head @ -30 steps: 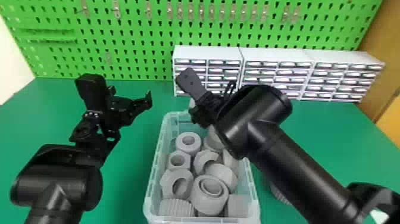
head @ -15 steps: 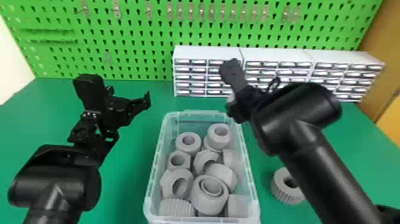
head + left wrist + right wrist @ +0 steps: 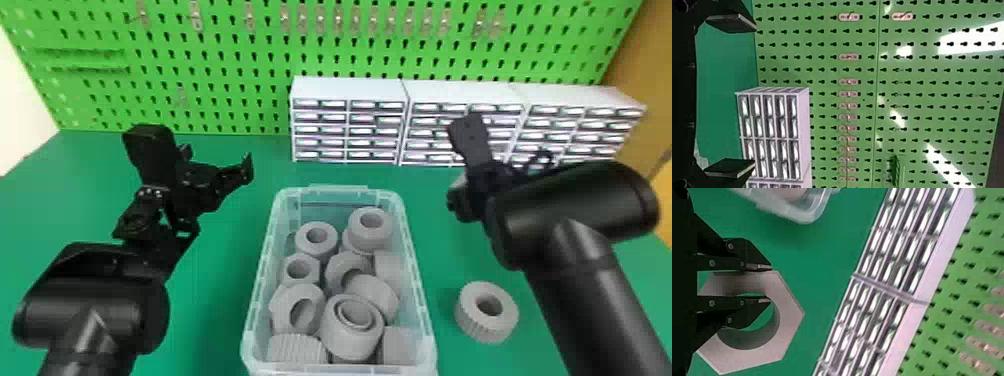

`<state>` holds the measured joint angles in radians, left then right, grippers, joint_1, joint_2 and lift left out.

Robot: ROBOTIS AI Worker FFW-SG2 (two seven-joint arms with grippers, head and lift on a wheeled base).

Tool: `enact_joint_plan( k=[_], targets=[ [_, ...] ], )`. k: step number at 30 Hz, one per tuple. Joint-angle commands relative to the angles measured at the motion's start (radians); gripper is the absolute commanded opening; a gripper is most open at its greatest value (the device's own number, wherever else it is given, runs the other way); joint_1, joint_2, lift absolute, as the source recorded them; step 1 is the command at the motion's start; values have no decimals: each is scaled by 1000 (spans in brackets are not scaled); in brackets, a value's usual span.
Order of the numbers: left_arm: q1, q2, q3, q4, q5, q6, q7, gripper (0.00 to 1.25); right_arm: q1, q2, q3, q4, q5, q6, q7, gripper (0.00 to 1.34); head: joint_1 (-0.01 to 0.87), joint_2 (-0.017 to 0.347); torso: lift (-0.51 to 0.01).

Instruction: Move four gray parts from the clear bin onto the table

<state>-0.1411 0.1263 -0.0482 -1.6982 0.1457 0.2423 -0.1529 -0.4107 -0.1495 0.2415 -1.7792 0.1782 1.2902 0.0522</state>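
Right fingers (image 3: 465,210) on gray part (image 3: 789,317) above table (image 3: 215,310), pegboard (image 3: 225,75) beyond

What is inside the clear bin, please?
The clear bin holds gray parts, several with round holes; the upper ones cover whatever lies at the bottom, so that cannot be told.

Green pegboard (image 3: 240,65), white drawer units (image 3: 345,90), green tabletop (image 3: 220,285)

No readable text or numbers.
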Motion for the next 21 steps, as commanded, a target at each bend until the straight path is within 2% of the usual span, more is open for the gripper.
enact_joint_plan(
  k=[1,5,21],
  targets=[
    [-2,0,-1,0,0,5,-2,1167,55,-1,-87,-29,32,43,0,161,686,26,-50],
    [-2,0,-1,0,0,9,-5,1167,99,-1,-154,-45,41,60,0,161,686,26,-50],
    [-11,0,-7,0,-8,29,-22,1167,196,7,-304,-28,69,70,0,161,686,26,-50]
  ],
)
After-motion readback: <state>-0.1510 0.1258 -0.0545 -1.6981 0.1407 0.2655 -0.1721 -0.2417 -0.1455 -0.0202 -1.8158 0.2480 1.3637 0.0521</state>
